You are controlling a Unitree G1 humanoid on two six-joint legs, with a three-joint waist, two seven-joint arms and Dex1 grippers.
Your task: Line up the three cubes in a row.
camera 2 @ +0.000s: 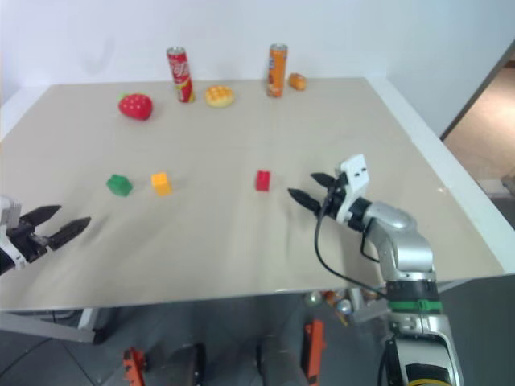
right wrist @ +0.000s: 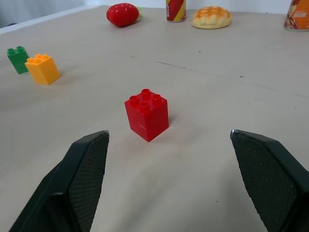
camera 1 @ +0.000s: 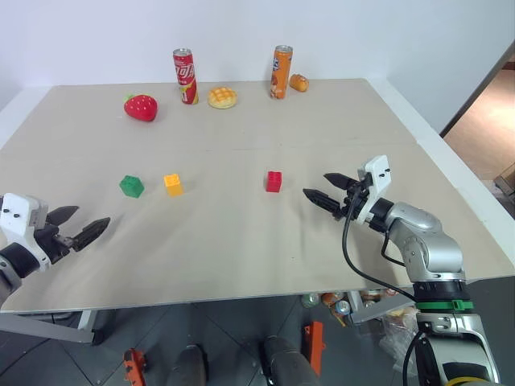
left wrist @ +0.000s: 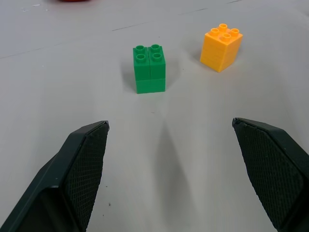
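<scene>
Green studded plastic cube (camera 1: 131, 186) and yellow-orange studded plastic cube (camera 1: 173, 184) sit just beside each other on my beige surface (camera 1: 241, 241), left of centre. The red studded plastic cube (camera 1: 274, 181) stands apart to their right. My right tool (camera 1: 325, 190) gapes wide, empty, near the red one. My left tool (camera 1: 79, 224) is wide too, empty, facing the green cube.

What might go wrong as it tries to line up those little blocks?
The red cube sits apart from the others; the open right gripper might knock it over while closing. The green cube and yellow cube stand close together, so the open left gripper could bump one while taking the other.
</scene>
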